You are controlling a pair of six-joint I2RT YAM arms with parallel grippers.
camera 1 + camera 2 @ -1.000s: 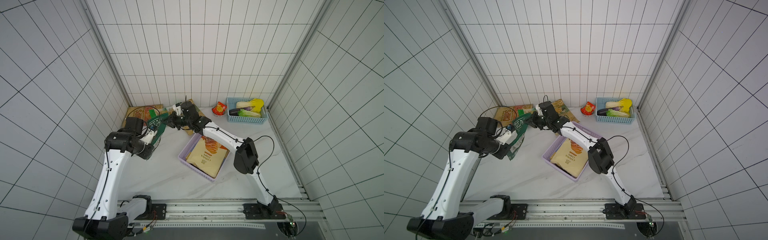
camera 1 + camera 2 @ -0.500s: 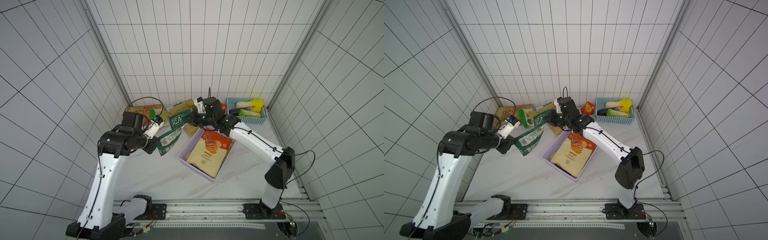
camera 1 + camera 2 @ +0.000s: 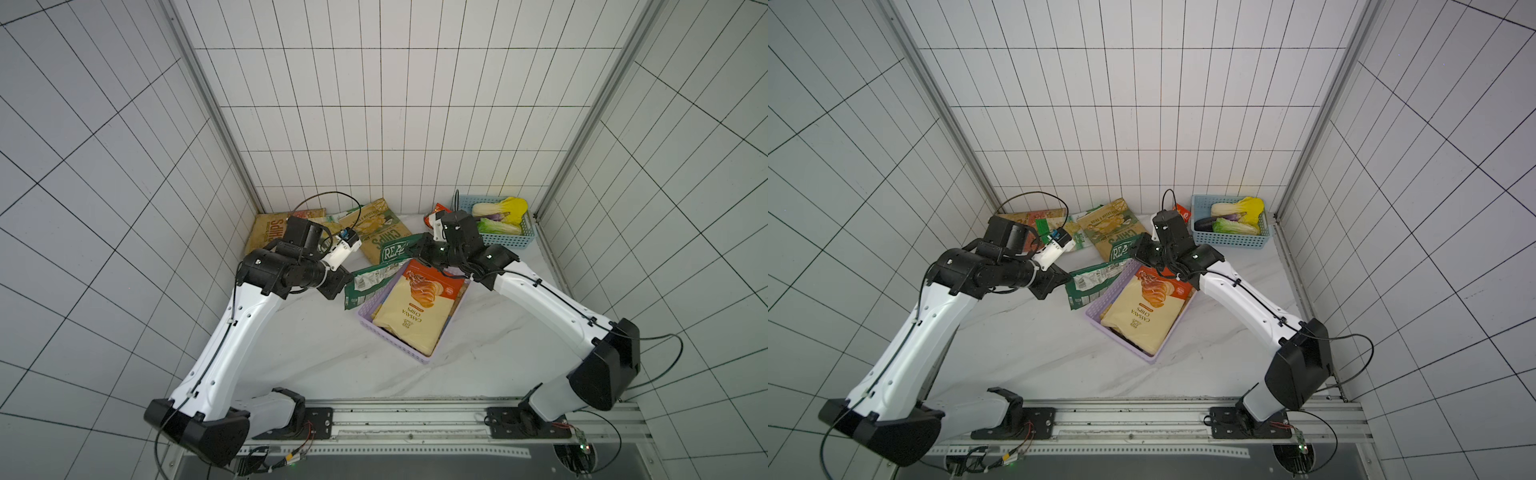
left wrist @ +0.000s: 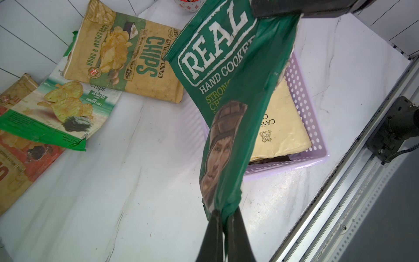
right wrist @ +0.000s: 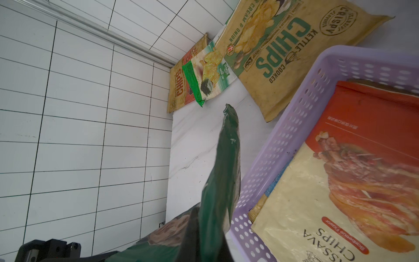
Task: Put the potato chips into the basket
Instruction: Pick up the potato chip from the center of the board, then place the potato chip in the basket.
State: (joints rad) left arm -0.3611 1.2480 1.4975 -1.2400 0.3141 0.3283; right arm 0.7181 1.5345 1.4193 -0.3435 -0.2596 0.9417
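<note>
The dark green REAL potato chips bag (image 3: 376,274) (image 3: 1096,282) hangs stretched between both arms, over the left rim of the lilac basket (image 3: 415,357) (image 3: 1096,312). My left gripper (image 4: 224,212) (image 3: 347,283) is shut on the bag's one end (image 4: 226,68). My right gripper (image 5: 208,217) (image 3: 419,249) is shut on the opposite end (image 5: 226,158). A cream cassava chips bag (image 3: 415,299) (image 5: 340,192) lies on top in the basket. A tan sour-cream CHIPS bag (image 4: 127,59), a green-white seaweed bag (image 4: 63,106) and a tan-red CHIPS bag (image 4: 13,163) lie by the back wall.
A light blue basket (image 3: 498,242) with vegetables stands at the back right, with a small red-orange packet (image 3: 434,211) beside it. Tiled walls close in the left, back and right. A metal rail (image 3: 415,415) with both arm bases runs along the front.
Both arms have carried the green REAL bag to the right, from near the back-left bags to the basket's left rim. The right arm's elbow has swung out to the right.
</note>
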